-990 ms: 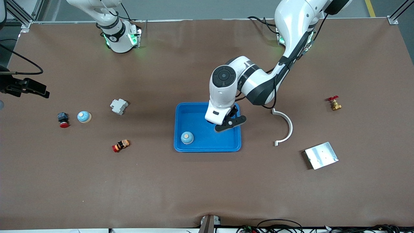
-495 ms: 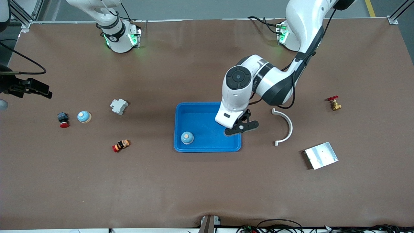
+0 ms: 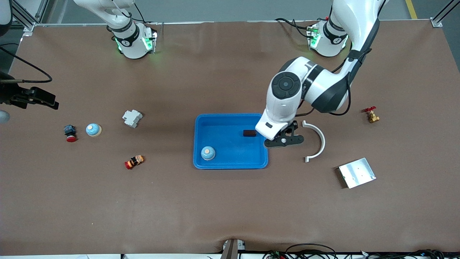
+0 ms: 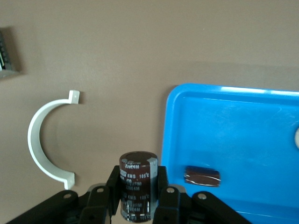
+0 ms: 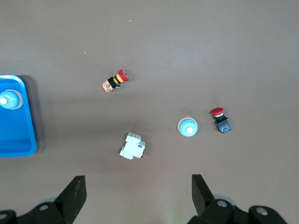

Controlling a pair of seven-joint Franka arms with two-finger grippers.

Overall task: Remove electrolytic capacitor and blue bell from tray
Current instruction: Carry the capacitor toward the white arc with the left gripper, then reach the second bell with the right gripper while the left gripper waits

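A blue tray (image 3: 230, 163) sits mid-table. In it lie a pale blue bell (image 3: 208, 153) and a dark brown capacitor (image 3: 249, 133) on its side, also seen in the left wrist view as the lying capacitor (image 4: 202, 176). My left gripper (image 3: 284, 141) hangs over the table just off the tray's rim toward the left arm's end. It is shut on a second, upright capacitor (image 4: 136, 168), gripped between its fingers (image 4: 113, 179). My right gripper (image 5: 138, 186) waits high over the right arm's end of the table, open and empty. Below it a second bell (image 5: 188, 127) stands on the table.
A white curved bracket (image 3: 316, 141), a metal plate (image 3: 357, 172) and a brass valve (image 3: 371, 115) lie toward the left arm's end. Toward the right arm's end lie a white breaker (image 3: 132, 118), a red push button (image 3: 70, 133) and a red-orange switch (image 3: 134, 162).
My left arm has swung from over the tray toward the left arm's end, uncovering the capacitor that lies in the tray. The right arm has barely moved.
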